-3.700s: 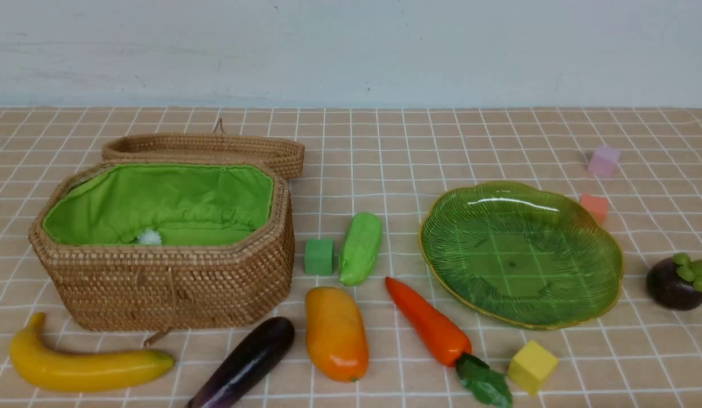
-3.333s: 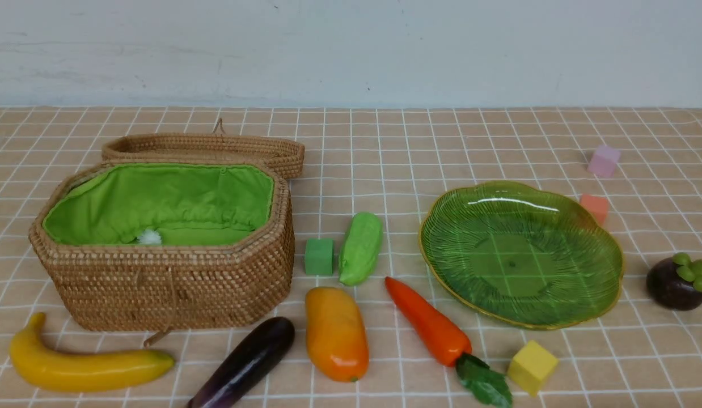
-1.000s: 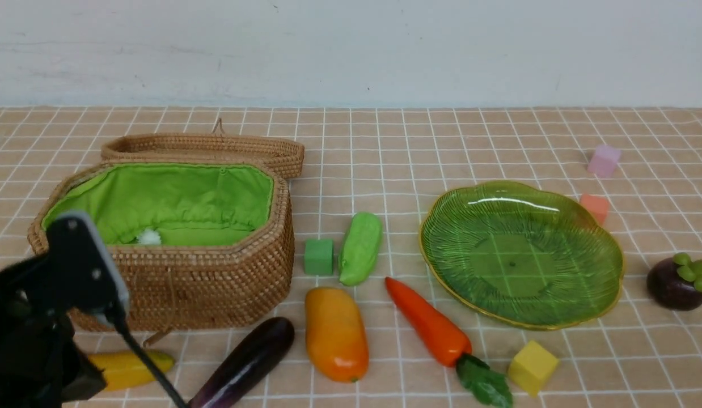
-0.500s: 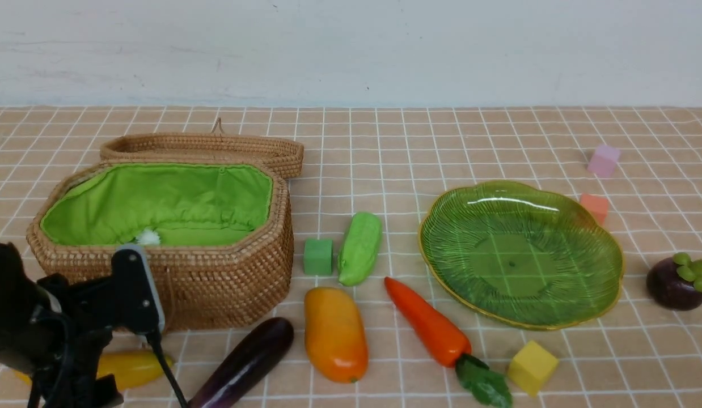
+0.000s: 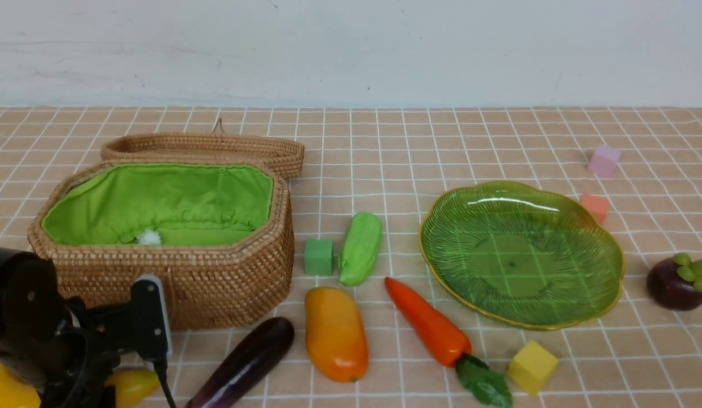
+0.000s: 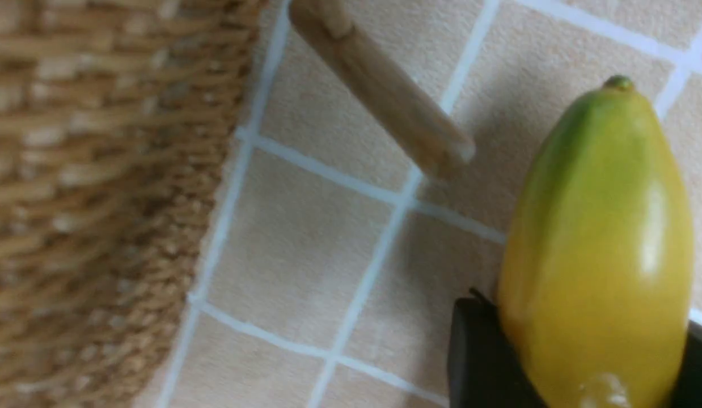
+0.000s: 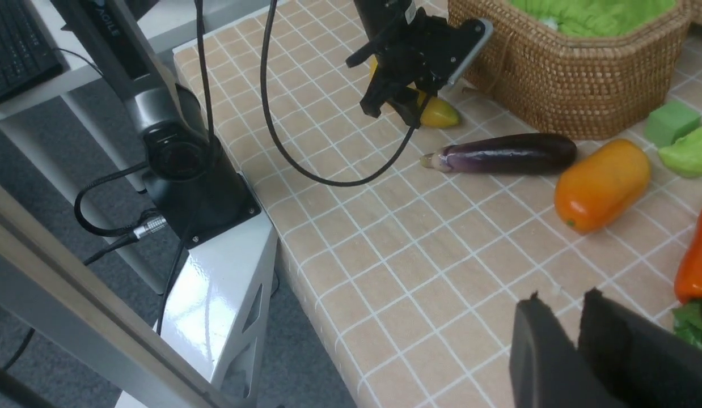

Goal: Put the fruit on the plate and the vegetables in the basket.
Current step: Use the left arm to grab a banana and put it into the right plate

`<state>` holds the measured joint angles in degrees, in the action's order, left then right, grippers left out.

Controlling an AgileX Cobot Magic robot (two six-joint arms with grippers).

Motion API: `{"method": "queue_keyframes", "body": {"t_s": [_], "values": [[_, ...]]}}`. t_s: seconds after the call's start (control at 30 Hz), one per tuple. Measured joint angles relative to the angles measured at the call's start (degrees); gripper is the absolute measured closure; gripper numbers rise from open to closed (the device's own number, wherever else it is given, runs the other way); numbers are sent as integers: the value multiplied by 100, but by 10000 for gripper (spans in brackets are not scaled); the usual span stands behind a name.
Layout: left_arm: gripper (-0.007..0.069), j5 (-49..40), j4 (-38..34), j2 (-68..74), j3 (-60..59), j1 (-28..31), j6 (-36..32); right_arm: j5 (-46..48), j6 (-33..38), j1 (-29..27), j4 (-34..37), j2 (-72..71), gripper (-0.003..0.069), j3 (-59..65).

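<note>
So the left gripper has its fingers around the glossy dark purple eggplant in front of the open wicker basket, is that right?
Not quite: the left gripper has its fingers around the long yellow banana, as the left wrist view shows. It is in front of the open wicker basket.

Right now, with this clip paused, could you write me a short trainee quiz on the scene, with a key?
1. Multiple choice: what is between the fingers of the left gripper?
a) eggplant
b) banana
c) carrot
2. True or false: the mangosteen is on the plate.
3. Fill in the blank: the cube right beside the cucumber is coloured ____.

Key: 1 b; 2 false; 3 green
</note>
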<state>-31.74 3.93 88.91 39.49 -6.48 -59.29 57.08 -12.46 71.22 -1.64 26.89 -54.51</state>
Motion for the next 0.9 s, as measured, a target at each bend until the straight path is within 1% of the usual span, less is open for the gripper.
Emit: {"method": "queue_keyframes", "body": {"t_s": [0.03,0.07,0.13,0.23,0.27,0.3,0.33,0.37,0.4,0.43,0.47,0.5,0.53,0.57,0.6,0.67,0.7,0.73,0.8,0.87,0.9], "values": [[322,-26,0,0,0,0,0,-9,0,0,0,0,526,0],[322,-318,0,-181,0,0,24,-75,0,0,0,0,524,0],[322,-620,-68,-523,13,0,171,-133,-70,7,-60,0,522,0],[322,-873,-393,-1310,183,-160,645,-229,-497,6,-484,0,518,0],[322,-881,-551,-1606,273,-276,732,-235,-738,6,-737,0,518,0],[322,-881,-590,-1663,325,-351,752,-235,-738,6,-737,0,518,0],[322,-866,-940,-2034,583,-699,873,-205,-1275,6,-1313,0,518,0],[322,-857,-1130,-2153,741,-1020,949,-175,-1555,6,-1596,0,518,0],[322,-835,-1367,-2216,1008,-1448,1045,-92,-2013,6,-2016,0,518,0],[322,-835,-1401,-2216,1008,-1448,1072,-57,-2090,6,-2086,0,518,0],[322,-733,-1570,-2076,1464,-2107,1343,95,-2616,6,-2550,0,518,0],[322,-667,-1611,-1874,1749,-2448,1532,219,-3015,6,-2902,0,518,0],[322,-606,-1618,-1592,2062,-2750,1718,355,-3235,6,-3153,0,517,0],[322,-594,-1612,-1458,2127,-2806,1755,381,-3331,6,-3198,0,517,0],[322,-536,-1566,-1001,2608,-3146,1936,545,-3556,6,-3415,-5,515,0],[322,-487,-1409,51,3445,-3545,2112,750,-3789,6,-3618,-11,515,-7],[322,-480,-1367,323,3772,-3654,2132,794,-3809,6,-3622,-15,515,-7],[322,-480,-1340,503,3855,-3679,2139,829,-3824,6,-3622,-17,515,-7],[322,-537,-1234,1543,4901,-3897,2169,1002,-3917,6,-3591,-22,513,-7],[322,-701,-1229,2097,5634,-3960,2182,1119,-3967,6,-3547,-27,512,-7],[322,-899,-1238,2612,6294,-3990,2190,1210,-3990,6,-3483,-32,510,-7]]}}
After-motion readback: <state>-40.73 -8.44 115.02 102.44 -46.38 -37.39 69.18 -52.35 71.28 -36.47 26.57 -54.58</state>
